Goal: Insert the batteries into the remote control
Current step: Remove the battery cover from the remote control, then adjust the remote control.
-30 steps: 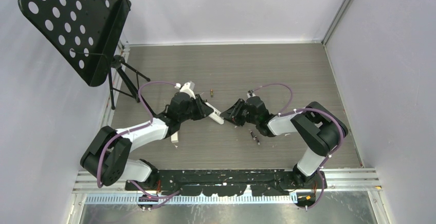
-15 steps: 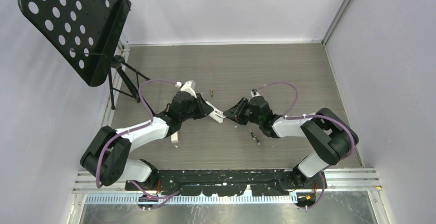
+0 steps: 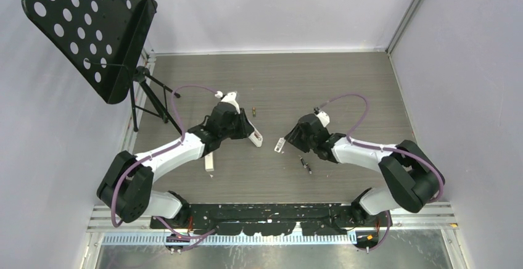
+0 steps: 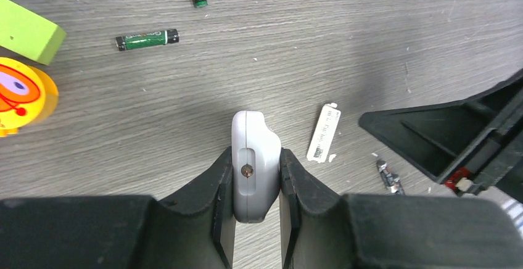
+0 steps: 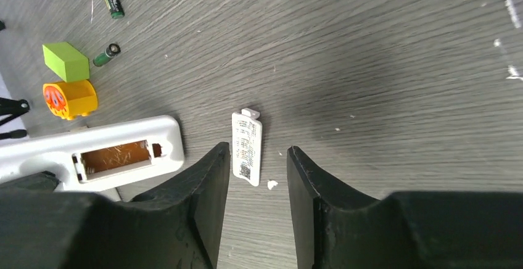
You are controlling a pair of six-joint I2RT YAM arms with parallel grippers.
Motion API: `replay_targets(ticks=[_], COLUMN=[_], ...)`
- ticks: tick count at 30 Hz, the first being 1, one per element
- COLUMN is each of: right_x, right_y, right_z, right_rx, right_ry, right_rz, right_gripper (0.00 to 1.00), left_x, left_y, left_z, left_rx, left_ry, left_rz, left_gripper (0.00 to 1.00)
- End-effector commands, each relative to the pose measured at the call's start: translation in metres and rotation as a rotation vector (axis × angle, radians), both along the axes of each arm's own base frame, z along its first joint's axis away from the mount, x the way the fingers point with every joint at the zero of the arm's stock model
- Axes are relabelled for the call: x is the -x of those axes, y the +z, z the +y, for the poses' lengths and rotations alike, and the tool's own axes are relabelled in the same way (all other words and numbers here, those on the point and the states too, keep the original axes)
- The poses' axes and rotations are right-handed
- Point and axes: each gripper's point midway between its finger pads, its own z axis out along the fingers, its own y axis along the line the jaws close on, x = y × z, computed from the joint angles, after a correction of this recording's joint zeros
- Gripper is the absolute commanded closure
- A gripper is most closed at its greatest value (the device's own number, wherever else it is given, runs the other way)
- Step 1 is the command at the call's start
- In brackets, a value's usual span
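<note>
We start with the table (image 3: 345, 84), where everything lies, and a black music stand (image 3: 86, 28) off at its far left corner, well apart from the work. The left gripper (image 4: 255, 158) is pressed onto the broad faces of the white remote (image 4: 253, 164), pinching it near one end. In the right wrist view the remote's battery bay faces up and is bare, so we judge this hold is meant to steady the remote with the bay open for loading.

The right gripper (image 5: 257, 158) is spread and carries nothing. It hangs over the battery cover (image 5: 247, 147), which lies flat on the table just beside the remote's open end; we cannot tell how high above it the fingers are. With the cover off and parked there, we judge the next job is fetching cells.

An orange-and-green toy (image 5: 70, 99) sits near the remote. The batteries (image 4: 148, 39) are all on the table: two lie near the toy, beyond the remote, and two more lie by the right arm.
</note>
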Motion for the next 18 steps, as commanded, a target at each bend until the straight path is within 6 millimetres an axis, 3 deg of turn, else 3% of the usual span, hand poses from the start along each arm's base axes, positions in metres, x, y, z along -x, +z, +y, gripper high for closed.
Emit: replay_targets(ticks=[1, 4, 6, 9, 13, 18], right_x=[-0.009, -0.003, 0.018, 0.049, 0.074, 0.112], right_y=[0.036, 0.072, 0.098, 0.128, 0.145, 0.150], right_z=[-0.006, 0.020, 0.045, 0.060, 0.060, 0.061], right_rx=[0.087, 0.050, -0.023, -0.108, -0.126, -0.230], right_ry=[0.064, 0.308, 0.552, 0.777, 0.916, 1.082], right_rz=[-0.110, -0.245, -0.344, -0.454, -0.487, -0.509], right_gripper=[0.51, 0.33, 0.25, 0.19, 0.18, 0.18], left_x=[0.024, 0.035, 0.047, 0.070, 0.101, 0.118], left_y=[-0.025, 0.000, 0.018, 0.045, 0.077, 0.105], left_z=[0.028, 0.002, -0.016, -0.041, -0.057, -0.063], left_rx=[-0.221, -0.151, -0.086, 0.064, 0.215, 0.336], left_ry=[-0.092, -0.297, -0.438, -0.606, -0.776, -0.865], left_rz=[0.082, 0.039, 0.015, 0.008, 0.000, -0.073], left_gripper=[1.00, 1.00, 1.00, 1.00, 1.00, 1.00])
